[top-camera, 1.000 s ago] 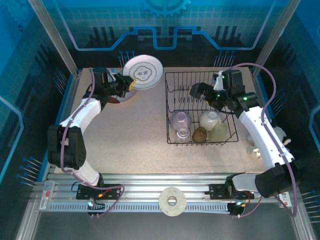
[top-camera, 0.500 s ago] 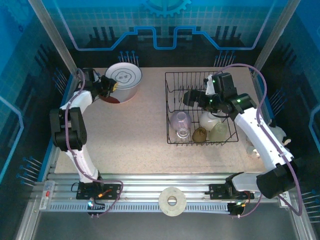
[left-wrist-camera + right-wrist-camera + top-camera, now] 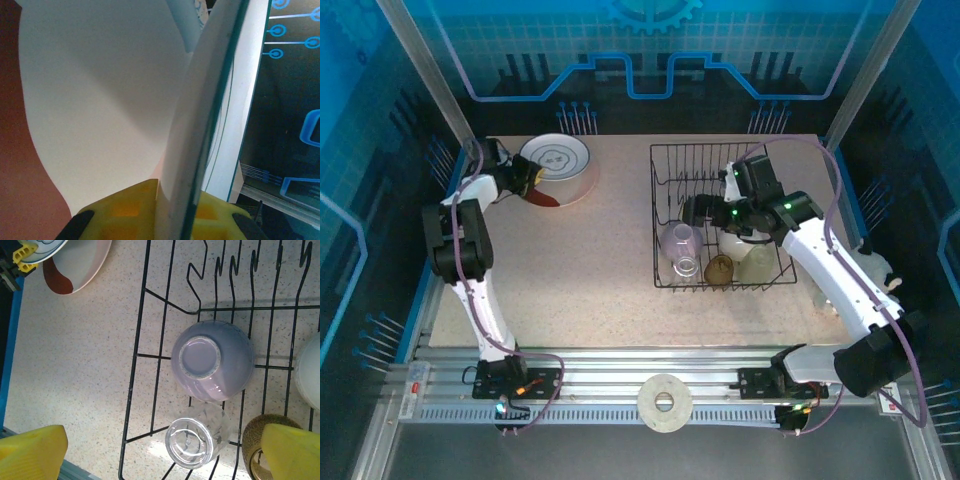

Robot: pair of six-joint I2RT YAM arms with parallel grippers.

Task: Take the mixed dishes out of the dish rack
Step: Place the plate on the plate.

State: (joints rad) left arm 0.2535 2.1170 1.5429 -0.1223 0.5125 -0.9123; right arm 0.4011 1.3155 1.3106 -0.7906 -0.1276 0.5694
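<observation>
White patterned plate point(image 3: 558, 158) pinched by rim in closed jaws of left gripper point(image 3: 527, 178), far left on counter point(image 3: 580, 270), over red-rimmed plate point(image 3: 546, 198) for stacking. Right gripper point(image 3: 705, 210) jaws wide apart above lilac cup point(image 3: 678, 240) in dish rack point(image 3: 654, 215), right, likely next pick.

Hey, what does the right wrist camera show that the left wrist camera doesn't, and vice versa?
Right wrist: the dish rack holding an upturned lilac cup, a clear glass and an amber cup, framed by the open right fingers. Left wrist: a close, edge-on look at the white plate clamped in the left fingers, blue wall behind. Both: that plate and a yellow left finger.
</observation>
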